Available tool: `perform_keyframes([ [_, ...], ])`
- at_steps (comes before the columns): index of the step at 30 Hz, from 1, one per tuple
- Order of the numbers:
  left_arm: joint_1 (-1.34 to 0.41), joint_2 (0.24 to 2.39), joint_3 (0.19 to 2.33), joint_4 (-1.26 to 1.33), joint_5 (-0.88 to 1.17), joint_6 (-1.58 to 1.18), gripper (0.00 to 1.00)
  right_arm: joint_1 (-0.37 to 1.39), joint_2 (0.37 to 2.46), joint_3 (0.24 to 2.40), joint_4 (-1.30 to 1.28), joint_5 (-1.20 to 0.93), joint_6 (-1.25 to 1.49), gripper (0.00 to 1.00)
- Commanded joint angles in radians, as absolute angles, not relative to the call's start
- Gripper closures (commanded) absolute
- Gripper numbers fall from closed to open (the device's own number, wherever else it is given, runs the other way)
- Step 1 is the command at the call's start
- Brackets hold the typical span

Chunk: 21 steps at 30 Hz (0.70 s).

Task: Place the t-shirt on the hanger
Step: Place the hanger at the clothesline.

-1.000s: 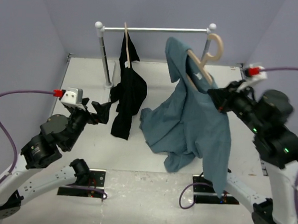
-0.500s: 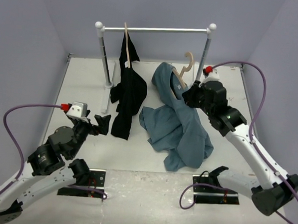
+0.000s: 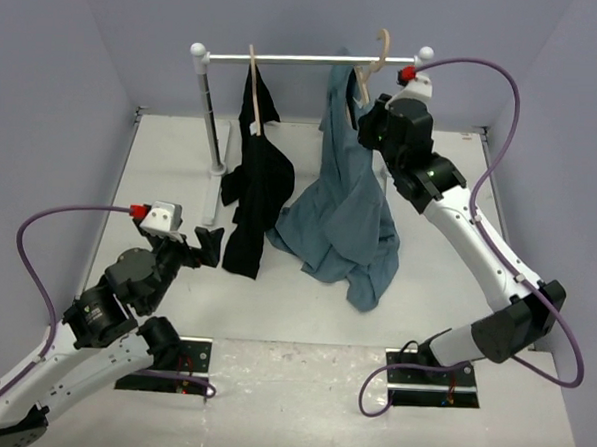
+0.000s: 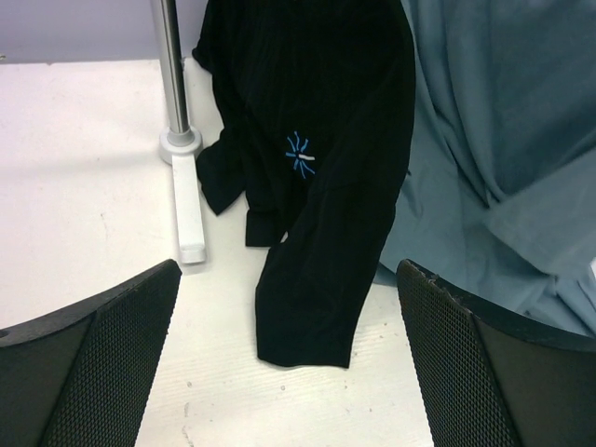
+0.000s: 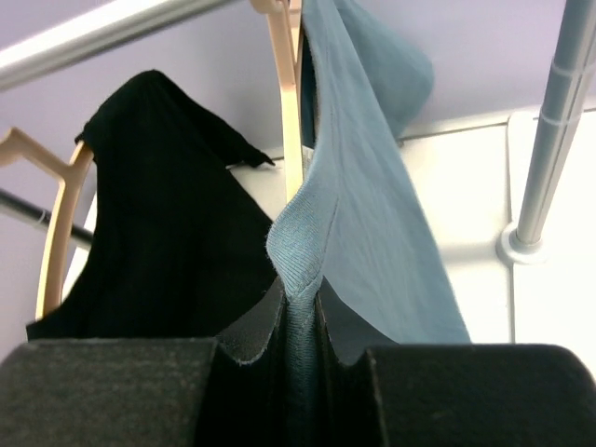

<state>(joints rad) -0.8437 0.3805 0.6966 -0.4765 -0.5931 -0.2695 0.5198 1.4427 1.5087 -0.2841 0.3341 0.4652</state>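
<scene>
The blue-grey t-shirt hangs from the tan wooden hanger at the right part of the rail, its lower half bunched on the table. The hanger's hook stands just above the rail; I cannot tell whether it rests on it. My right gripper is raised beside the hanger. In the right wrist view it is shut on a fold of the t-shirt next to the hanger arm. My left gripper is open and empty, high over the table.
A black garment hangs on a second tan hanger at the left of the metal rail. Its sleeve lies on the table ahead of my left gripper. The rack posts stand at both ends.
My right arm has brought the hanger and t-shirt down and back to the rail. The t-shirt now hangs longer. My left arm has come down slightly.
</scene>
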Motion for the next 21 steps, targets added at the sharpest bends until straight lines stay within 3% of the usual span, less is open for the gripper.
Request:
perform_keyframes([
  [1,-0.821,0.383,0.686,-0.428,-0.557,-0.242,0.00,0.522,1.515,1.653,-0.203,0.377,0.423,1.00],
  [4,-0.809,0.385,0.679,-0.426,-0.543,-0.245,0.00,0.523,1.585,1.707,-0.244,0.374,0.413,1.00],
  [10,-0.795,0.395,0.678,-0.444,-0.559,-0.262,0.00,0.524,1.557,1.518,-0.151,0.340,0.466,1.00],
  [18,-0.767,0.410,0.681,-0.466,-0.605,-0.286,0.00,0.530,1.585,1.478,-0.192,0.321,0.485,1.00],
  [20,-0.741,0.427,0.689,-0.489,-0.651,-0.327,0.00,0.535,1.543,1.450,-0.176,0.306,0.494,0.77],
  [21,-0.727,0.442,0.694,-0.501,-0.678,-0.340,0.00,0.535,1.531,1.448,-0.182,0.299,0.500,0.51],
])
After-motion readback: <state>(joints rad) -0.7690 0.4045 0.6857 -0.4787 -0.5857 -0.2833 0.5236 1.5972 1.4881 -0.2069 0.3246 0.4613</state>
